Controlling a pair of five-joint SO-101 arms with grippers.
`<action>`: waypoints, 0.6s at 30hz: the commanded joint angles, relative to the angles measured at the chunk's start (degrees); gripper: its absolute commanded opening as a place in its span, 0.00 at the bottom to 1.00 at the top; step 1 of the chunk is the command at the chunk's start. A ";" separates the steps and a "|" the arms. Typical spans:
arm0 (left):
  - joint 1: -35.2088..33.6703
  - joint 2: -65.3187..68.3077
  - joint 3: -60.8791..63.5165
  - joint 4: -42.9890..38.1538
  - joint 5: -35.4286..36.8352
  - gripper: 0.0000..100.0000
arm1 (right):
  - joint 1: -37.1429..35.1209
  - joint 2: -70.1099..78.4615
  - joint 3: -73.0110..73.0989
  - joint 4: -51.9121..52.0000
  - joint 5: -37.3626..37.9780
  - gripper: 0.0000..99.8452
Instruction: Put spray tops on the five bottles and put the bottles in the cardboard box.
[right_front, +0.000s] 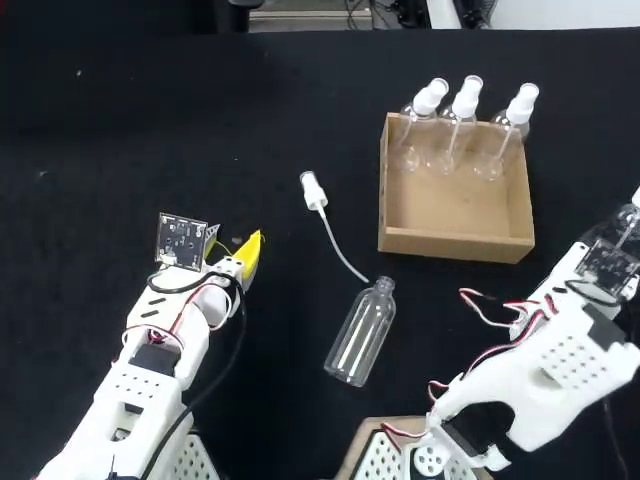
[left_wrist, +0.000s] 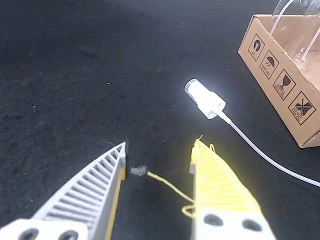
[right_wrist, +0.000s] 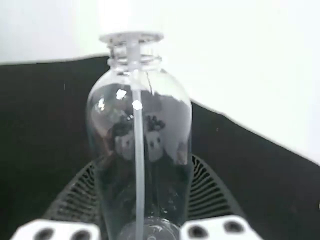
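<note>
1. My left gripper (left_wrist: 160, 147) sits at the lower left of the high view. Its fingers (left_wrist: 215, 185) are spread, with nothing between them but the black tabletop (right_front: 150, 120).
2. The loose spray top (right_front: 314, 190) lies on the tabletop near the middle of the high view, ahead of those spread fingers and apart from them. Its thin tube curves away towards the mouth of the uncapped bottle (right_front: 362, 330).
3. That uncapped bottle lies on its side at lower centre, neck pointing up the frame.
4. My right gripper (right_wrist: 145, 165) is at the right edge of the high view, fingers pinching the held bottle (right_wrist: 140, 115) from either side (a tube runs straight down inside it, and a white top sits on its neck).
5. The cardboard box (right_front: 455, 240) rests at the upper right of the high view. A row of capped bottles (right_front: 455, 130), three of them, stands against its far wall, white tops poking above the rim.
</note>
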 joint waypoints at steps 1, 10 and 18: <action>0.57 0.09 -1.01 -1.41 -0.53 0.21 | 0.88 3.91 -4.00 -7.65 -0.53 0.01; 0.57 0.09 -1.10 -1.41 -0.53 0.21 | 0.97 11.38 -6.29 -11.34 -0.62 0.01; 0.57 0.09 -1.10 -1.41 -0.53 0.21 | 3.16 11.47 -6.29 -11.34 -5.10 0.01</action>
